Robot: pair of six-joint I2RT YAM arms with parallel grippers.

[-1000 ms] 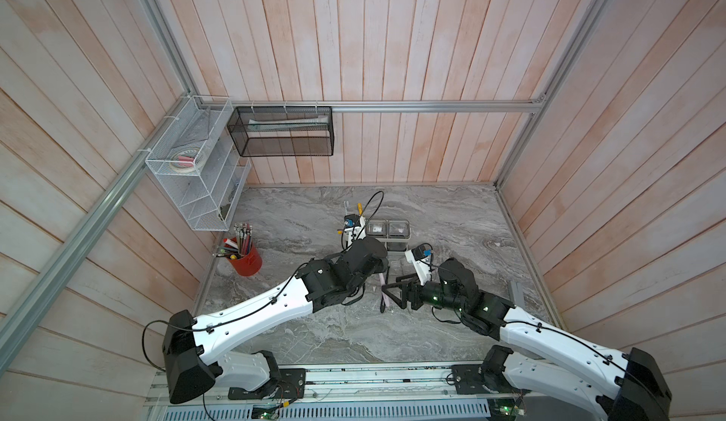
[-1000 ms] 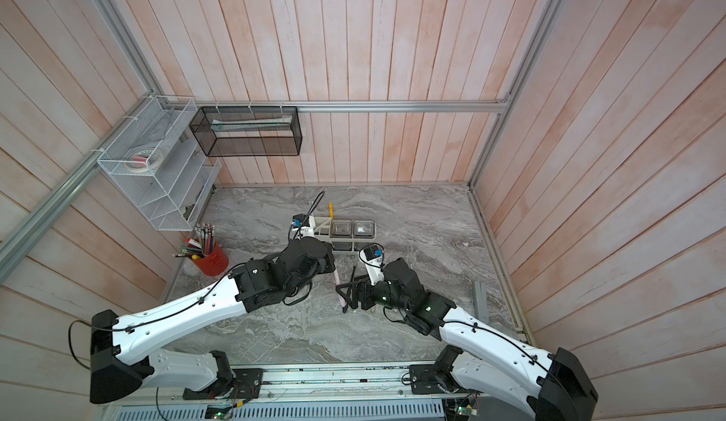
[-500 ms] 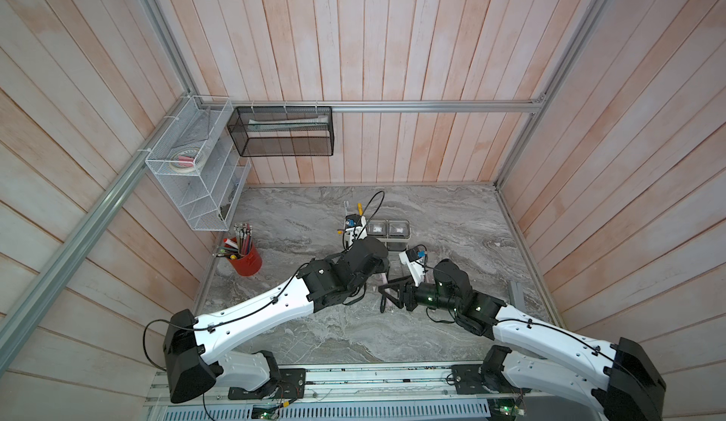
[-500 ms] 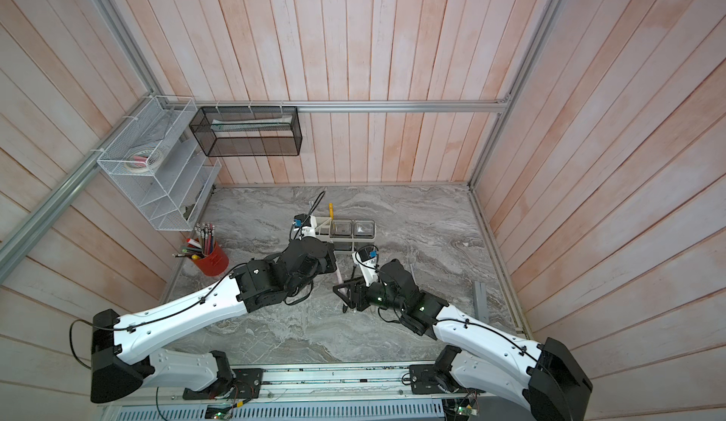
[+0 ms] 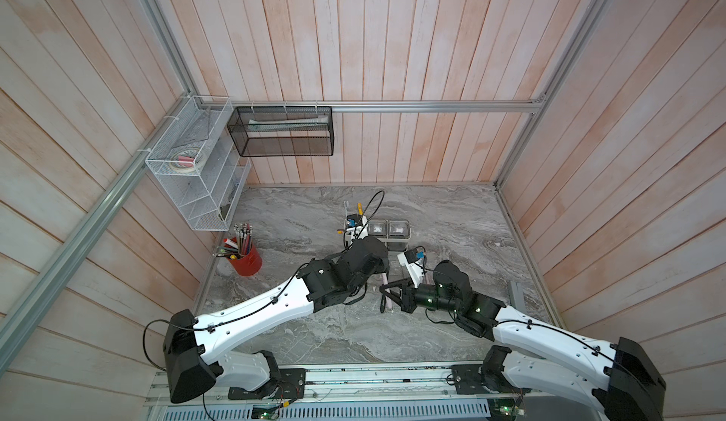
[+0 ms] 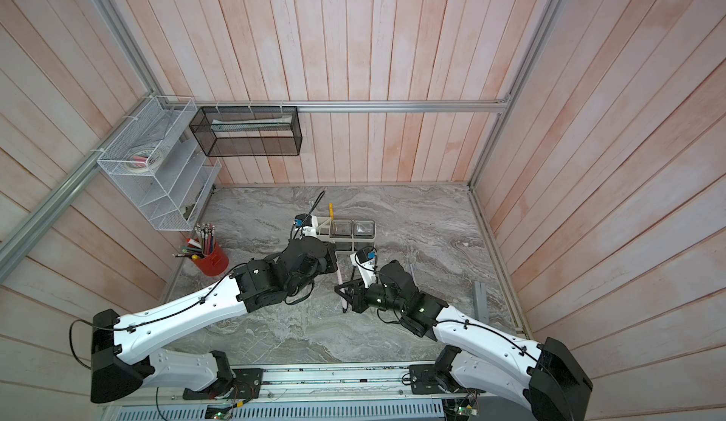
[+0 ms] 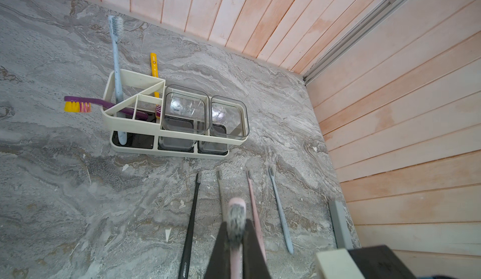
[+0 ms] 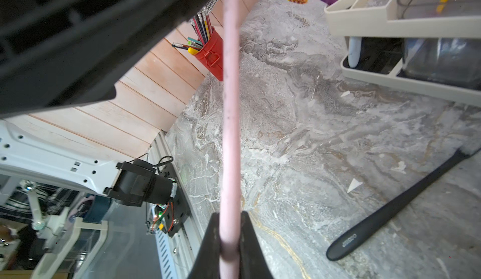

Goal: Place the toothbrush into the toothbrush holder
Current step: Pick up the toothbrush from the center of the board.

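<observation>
A slim pale-pink plastic toothbrush [image 8: 230, 108] is held off the grey marbled bench [image 7: 78, 186] by both arms at once. The left end effector [image 7: 236, 225] is clenched on it just behind the grey bristles, and the right end effector [image 8: 229, 215] is clamped around the handle further down. The cream-white open-frame plastic toothbrush holder [image 7: 135, 125] stands near, further back on the bench. A pale-blue toothbrush [image 7: 116, 56], a purple toothbrush with yellow bristles [image 7: 104, 104] and a yellow toothbrush [image 7: 154, 66] lean in its divided section beside two clear square cups [image 7: 186, 108]. The step is judged to be a hand-over or regrasp. One grip should be let go only once the other is firm, and the brush then stood upright and lowered handle-first into a free slot, clear of the leaning brushes. A black toothbrush [image 7: 191, 220] and other spare toothbrushes [image 7: 253, 202] lie flat in a row before the holder. A red cup of pens [image 5: 245, 260] stands near the bench's left edge. A white wire shelf [image 5: 192, 175] and a black mesh basket [image 5: 283, 132] hang on pink-washed plank walls.
</observation>
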